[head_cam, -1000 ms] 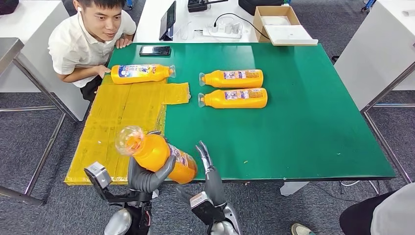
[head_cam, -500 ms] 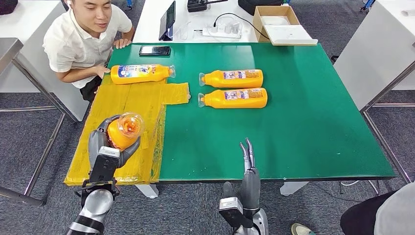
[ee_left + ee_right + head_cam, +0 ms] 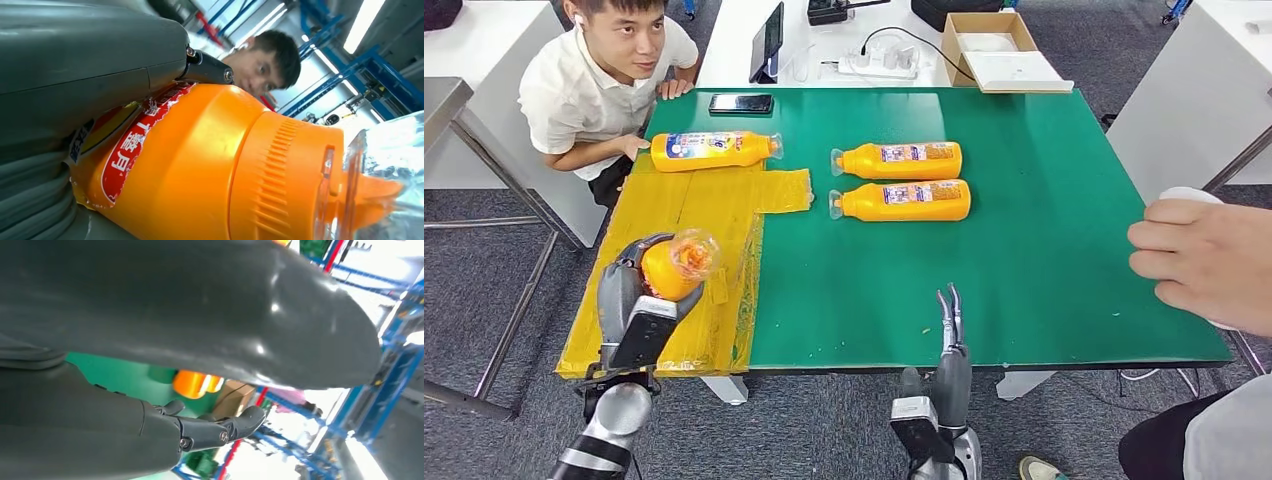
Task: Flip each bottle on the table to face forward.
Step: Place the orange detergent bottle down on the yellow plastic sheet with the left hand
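My left hand (image 3: pixel 627 292) grips an orange bottle (image 3: pixel 674 265) with a clear cap, held above the yellow sheet (image 3: pixel 679 250) at the table's near left, cap pointing up toward the camera. The left wrist view has the same bottle (image 3: pixel 200 170) close up, its red label under my hand (image 3: pixel 75 75). Three more orange bottles lie on their sides: one (image 3: pixel 712 150) at the far left by a seated person, and two (image 3: pixel 898 160) (image 3: pixel 902 200) side by side mid-table. My right hand (image 3: pixel 950 345) is empty at the near table edge, fingers straight and apart (image 3: pixel 200 432).
A person (image 3: pixel 609 75) sits at the far left corner with a hand by the far-left bottle. Another person's hand (image 3: pixel 1204 262) reaches in over the table's right edge. A black phone (image 3: pixel 740 103) lies at the far edge. The green table (image 3: pixel 1044 230) has free room at right.
A person's hand has come in from the right edge. My right hand has shifted slightly right. My left hand holds the bottle in nearly the same spot as half a second ago.
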`<state>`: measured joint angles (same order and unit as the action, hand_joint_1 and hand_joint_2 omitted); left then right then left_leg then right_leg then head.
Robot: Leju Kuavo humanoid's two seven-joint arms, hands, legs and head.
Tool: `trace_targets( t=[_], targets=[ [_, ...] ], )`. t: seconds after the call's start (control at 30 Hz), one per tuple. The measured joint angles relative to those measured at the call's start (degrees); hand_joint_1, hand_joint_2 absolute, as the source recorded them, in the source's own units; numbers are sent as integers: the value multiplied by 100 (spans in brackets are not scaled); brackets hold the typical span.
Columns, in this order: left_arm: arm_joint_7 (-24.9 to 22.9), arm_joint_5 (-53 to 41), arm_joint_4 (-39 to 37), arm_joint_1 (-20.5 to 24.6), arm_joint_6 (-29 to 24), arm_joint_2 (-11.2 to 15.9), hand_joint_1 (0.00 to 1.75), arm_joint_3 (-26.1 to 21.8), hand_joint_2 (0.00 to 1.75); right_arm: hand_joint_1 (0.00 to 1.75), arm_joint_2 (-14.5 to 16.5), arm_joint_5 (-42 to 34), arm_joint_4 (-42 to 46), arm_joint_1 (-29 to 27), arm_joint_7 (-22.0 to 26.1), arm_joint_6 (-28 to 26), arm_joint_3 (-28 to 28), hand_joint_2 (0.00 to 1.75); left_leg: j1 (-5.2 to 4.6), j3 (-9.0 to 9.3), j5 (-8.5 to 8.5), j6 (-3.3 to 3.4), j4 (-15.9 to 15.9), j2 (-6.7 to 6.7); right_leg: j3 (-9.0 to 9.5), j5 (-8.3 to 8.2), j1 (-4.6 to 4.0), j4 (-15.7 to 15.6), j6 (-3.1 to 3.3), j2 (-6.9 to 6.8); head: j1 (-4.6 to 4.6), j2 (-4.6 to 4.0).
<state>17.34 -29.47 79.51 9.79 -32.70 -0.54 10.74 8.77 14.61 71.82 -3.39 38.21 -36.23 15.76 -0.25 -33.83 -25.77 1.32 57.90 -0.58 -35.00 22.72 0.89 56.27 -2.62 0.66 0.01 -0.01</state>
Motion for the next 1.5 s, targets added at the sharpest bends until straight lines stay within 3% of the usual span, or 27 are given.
trace_targets(
  t=[0.17,0.37,0.57,0.8,1.13,1.17,1.27,1.3,1.5],
  targets=[
    [-490,-1060,-603,528,489,-3,175,78,175,0,56,-273,-68,26,0,75,21,0,-1,1,2,1,0,-3,2,-1,1,0,0,-1,0,1],
    [-1208,-2250,-2695,1633,956,-172,175,498,175,0,203,-353,-315,280,0,237,249,0,-1,4,7,3,1,2,4,-6,1,2,0,1,0,1],
    [-1435,-2569,-4247,2394,1141,-251,175,709,175,0,266,-435,-594,398,0,325,362,0,0,3,8,1,1,1,4,-5,0,4,-1,0,-2,1],
    [-1588,-2589,-5013,2829,1605,-324,175,799,175,0,270,-498,-767,446,0,395,381,0,0,7,6,1,1,2,9,-5,1,3,0,0,0,1],
    [-1821,-2576,-5459,3036,1735,-387,172,851,175,0,316,-504,-950,518,0,428,411,0,0,22,7,0,1,5,18,-6,0,8,1,2,-1,1],
    [-1825,-2576,-5479,3046,1737,-390,145,852,175,0,316,-504,-964,521,0,428,416,0,1,22,7,-1,0,5,18,-5,0,8,1,2,-1,0],
    [-1863,-2585,-5535,3079,1809,-399,22,856,175,0,316,-504,-1004,532,0,428,423,0,1,21,7,-1,0,5,18,-5,0,8,1,2,-1,0],
    [-1884,-2579,-5556,3096,1879,-402,5,856,175,0,316,-505,-1017,538,0,428,424,0,0,21,7,-1,0,5,18,-5,0,8,1,2,-1,1],
    [-1538,-1788,-5610,3174,2755,-417,0,591,175,0,314,-525,-1108,590,0,429,426,0,0,39,6,0,0,-3,43,-2,1,6,0,-1,-2,1]
  ],
)
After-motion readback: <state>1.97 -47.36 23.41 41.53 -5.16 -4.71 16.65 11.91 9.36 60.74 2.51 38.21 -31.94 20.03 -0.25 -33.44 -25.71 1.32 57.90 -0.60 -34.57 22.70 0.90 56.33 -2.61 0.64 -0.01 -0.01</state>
